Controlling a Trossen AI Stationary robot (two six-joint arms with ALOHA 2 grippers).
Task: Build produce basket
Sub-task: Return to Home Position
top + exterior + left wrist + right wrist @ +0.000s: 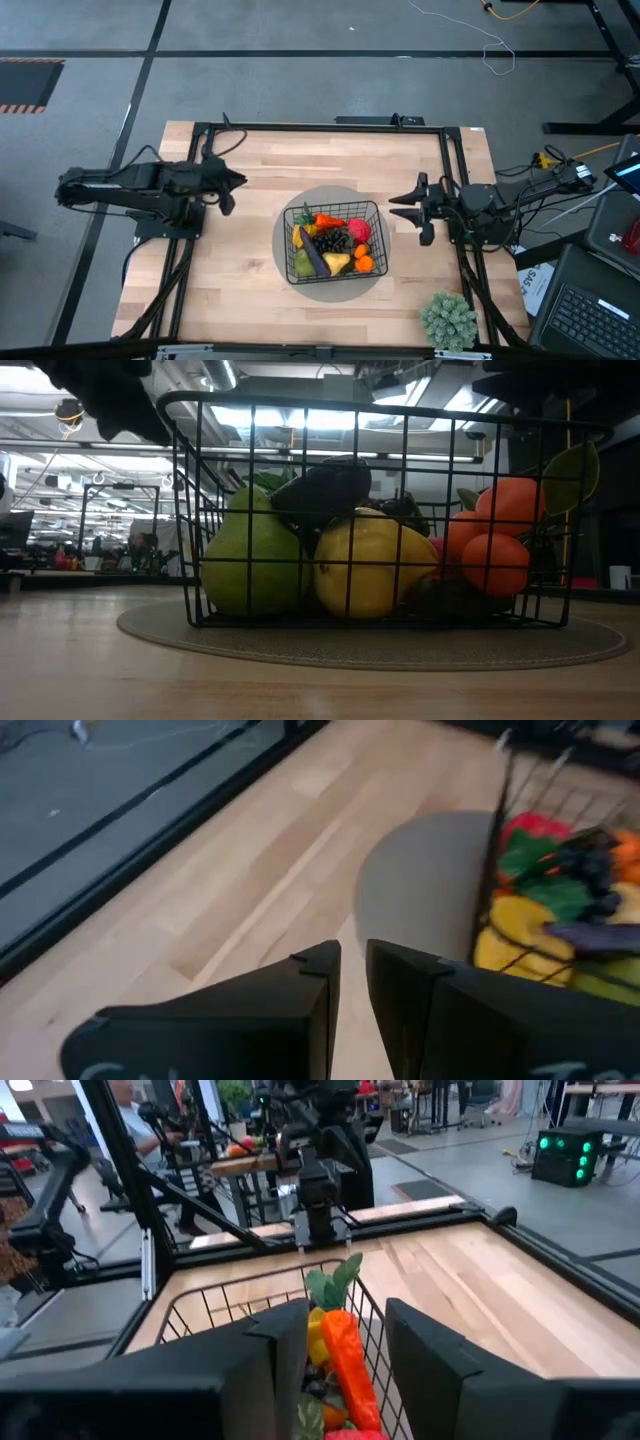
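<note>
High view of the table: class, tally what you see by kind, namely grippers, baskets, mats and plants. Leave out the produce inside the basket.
Grippers: 2, the left gripper and the right gripper
Baskets: 1, the black wire basket
Mats: 1, the grey round mat
Plants: 1, the bushy pale-green plant
Total: 5
</note>
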